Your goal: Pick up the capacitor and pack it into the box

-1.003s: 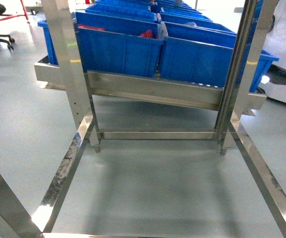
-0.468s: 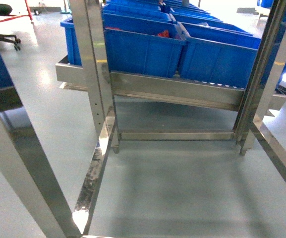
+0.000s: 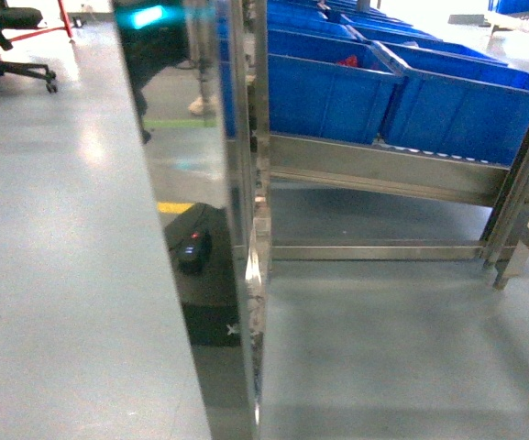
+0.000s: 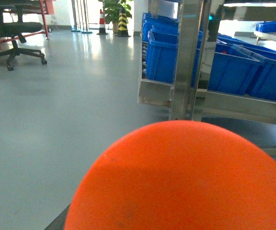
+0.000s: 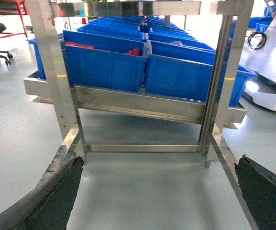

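Observation:
A large smooth orange rounded thing, the capacitor (image 4: 185, 177), fills the lower part of the left wrist view, hanging above the floor right in front of the camera. It covers my left gripper's fingers, which are shut on it. In the right wrist view my right gripper (image 5: 160, 165) is open; its dark fingers (image 5: 56, 196) stand far apart at the lower corners with only bare floor between them. The box is out of view. Neither gripper shows in the head view.
A steel rack (image 5: 138, 103) carries rows of blue bins (image 5: 104, 64) above grey floor. In the head view a shiny steel post (image 3: 232, 229) stands very close, with blue bins (image 3: 337, 92) behind it. An office chair (image 3: 7, 37) is at far left, and a white machine (image 5: 271, 62) at right.
The head view has shifted left: the rack and blue bins slid to the right, and the left steel post now stands large in the middle-left of the frame.

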